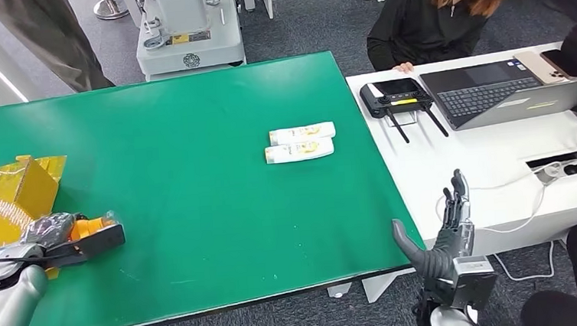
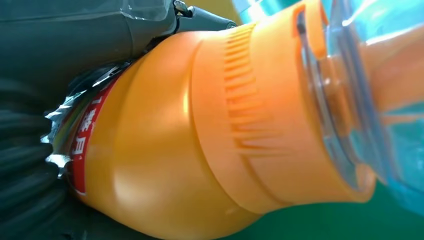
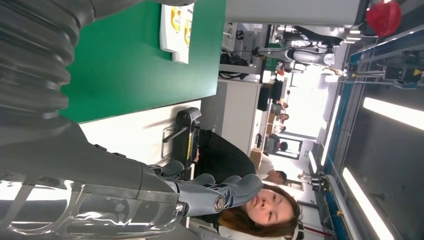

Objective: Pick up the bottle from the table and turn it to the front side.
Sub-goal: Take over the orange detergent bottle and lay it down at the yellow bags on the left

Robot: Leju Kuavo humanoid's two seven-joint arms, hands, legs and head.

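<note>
My left hand [image 1: 54, 234] grips an orange bottle [image 1: 90, 225] low over the near left part of the green table [image 1: 197, 215]. The left wrist view shows this bottle [image 2: 200, 145] close up, with an orange ribbed cap and a red label, pressed against my hand [image 2: 60, 60]. Two white bottles [image 1: 300, 143] lie side by side on the mat's middle right; the right wrist view also catches these white bottles [image 3: 177, 27]. My right hand [image 1: 447, 232] is open with its fingers stretched upward, beyond the table's near right corner, holding nothing.
A yellow box with crinkled yellow wrapping [image 1: 8, 194] sits at the left edge beside my left hand. A white desk [image 1: 462, 166] on the right carries a laptop [image 1: 510, 90] and a black controller [image 1: 398, 94]. A person [image 1: 444, 14] sits behind it.
</note>
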